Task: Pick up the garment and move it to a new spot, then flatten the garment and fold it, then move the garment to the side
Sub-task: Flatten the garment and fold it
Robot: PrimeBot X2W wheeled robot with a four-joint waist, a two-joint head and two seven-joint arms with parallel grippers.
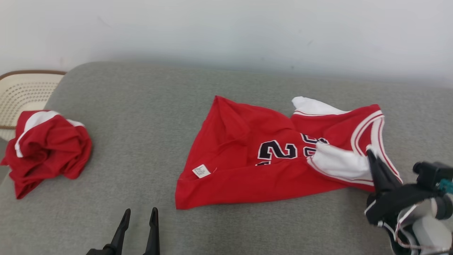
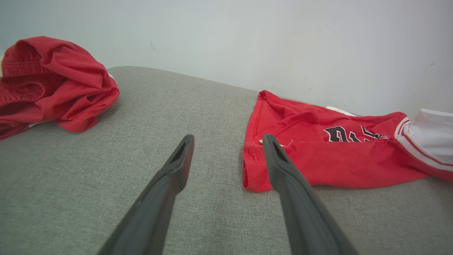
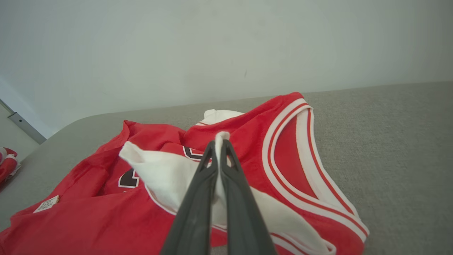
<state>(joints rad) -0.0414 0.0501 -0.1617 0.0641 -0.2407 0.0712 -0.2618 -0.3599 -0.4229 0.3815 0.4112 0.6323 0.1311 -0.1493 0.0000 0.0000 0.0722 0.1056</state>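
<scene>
Now the right gripper [image 1: 370, 153] is pinched tight on a white fold [image 3: 166, 177] of the jersey [image 1: 247, 159]; the left gripper [image 1: 139, 213] hangs with its fingers spread wide, holding nothing.

Crumpled on the grey cushion [image 1: 141, 106], the jersey has its long axis running sideways from the right gripper's tips toward the left gripper. The striped neck and armhole end is at the right gripper. The hem end, with its label [image 1: 201, 171], is near the left gripper's right finger but apart from it. Bare cushion lies to the right of the right gripper and ahead of the left gripper, up to the far edge at the wall [image 1: 226, 32]. Left of the left gripper, a wide bare stretch runs to a red heap [image 1: 46, 148] at the cushion's left edge, well apart from the jersey.
</scene>
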